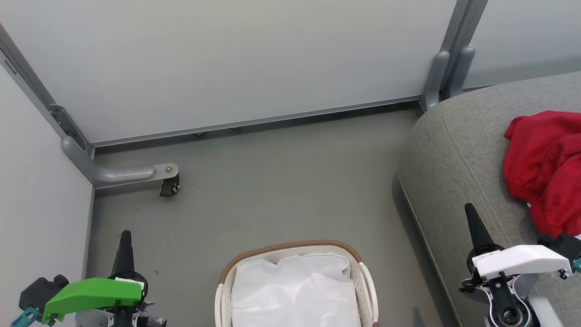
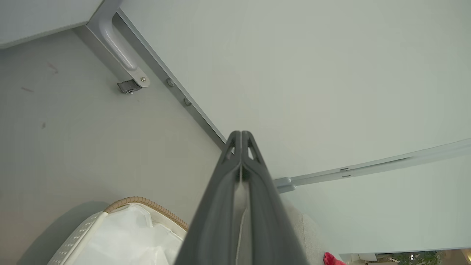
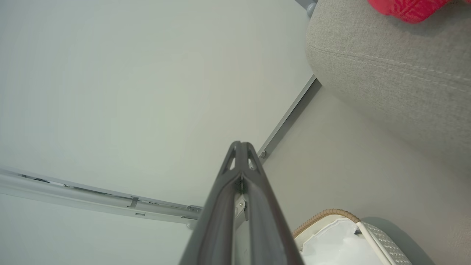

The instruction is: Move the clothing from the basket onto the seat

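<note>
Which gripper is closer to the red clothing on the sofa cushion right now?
Right. The right gripper is over the seat, just beside the clothing; the left gripper is far off, beyond the basket.

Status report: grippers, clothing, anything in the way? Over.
Both shut, empty: left gripper, right gripper. Red clothing lies on the seat; basket holds white liner, no red seen. No obstruction seen.

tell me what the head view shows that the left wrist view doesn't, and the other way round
Head, not left wrist: the right tool, shut, seen against the seat. Left wrist, not head: a sliver of room beyond the wall panel, lower right. Both: the left tool, shut, the basket with its white liner, the castor bracket, and red clothing on the seat.
</note>
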`<state>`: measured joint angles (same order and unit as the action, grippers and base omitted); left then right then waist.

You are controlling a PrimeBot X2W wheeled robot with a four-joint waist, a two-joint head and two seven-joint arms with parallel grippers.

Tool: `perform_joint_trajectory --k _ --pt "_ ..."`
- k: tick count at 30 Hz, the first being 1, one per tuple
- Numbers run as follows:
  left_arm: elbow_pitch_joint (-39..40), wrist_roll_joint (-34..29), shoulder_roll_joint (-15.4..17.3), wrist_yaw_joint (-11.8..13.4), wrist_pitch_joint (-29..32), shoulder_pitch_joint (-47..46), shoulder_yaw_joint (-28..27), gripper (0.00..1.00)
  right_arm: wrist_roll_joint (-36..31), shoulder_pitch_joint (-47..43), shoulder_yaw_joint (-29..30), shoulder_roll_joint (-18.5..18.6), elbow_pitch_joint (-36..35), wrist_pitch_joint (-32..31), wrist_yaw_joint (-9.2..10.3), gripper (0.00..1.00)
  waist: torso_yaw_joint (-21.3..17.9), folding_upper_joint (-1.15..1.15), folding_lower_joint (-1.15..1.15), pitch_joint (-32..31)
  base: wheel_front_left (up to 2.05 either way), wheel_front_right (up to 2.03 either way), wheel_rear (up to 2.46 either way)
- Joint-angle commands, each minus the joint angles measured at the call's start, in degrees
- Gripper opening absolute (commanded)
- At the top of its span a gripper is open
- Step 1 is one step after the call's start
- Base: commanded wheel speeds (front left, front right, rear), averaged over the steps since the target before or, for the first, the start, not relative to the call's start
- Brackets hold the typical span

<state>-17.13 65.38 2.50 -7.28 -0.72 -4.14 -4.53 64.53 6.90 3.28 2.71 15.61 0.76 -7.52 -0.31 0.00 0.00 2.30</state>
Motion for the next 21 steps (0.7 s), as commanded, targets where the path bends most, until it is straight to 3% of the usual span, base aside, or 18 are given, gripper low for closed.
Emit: perform_joint_trajectory --k 1,21 --pt "0.6 1.6 0.4 -0.2 0.3 -1.4 -0.3 0.00 1.6 0.0 0.4 0.3 -0.6 -0.5 0.03 0.00 0.0 0.00 0.00 -0.1 0.00 0.00 0.00" --pt "1.7 11.7 0.5 -0.3 3.2 -1.9 -1.0 0.00 12.0 -0.4 1.6 0.3 -1.1 -3.3 0.03 0.00 0.1 0.00 0.00 -0.8 0.00 0.00 0.00"
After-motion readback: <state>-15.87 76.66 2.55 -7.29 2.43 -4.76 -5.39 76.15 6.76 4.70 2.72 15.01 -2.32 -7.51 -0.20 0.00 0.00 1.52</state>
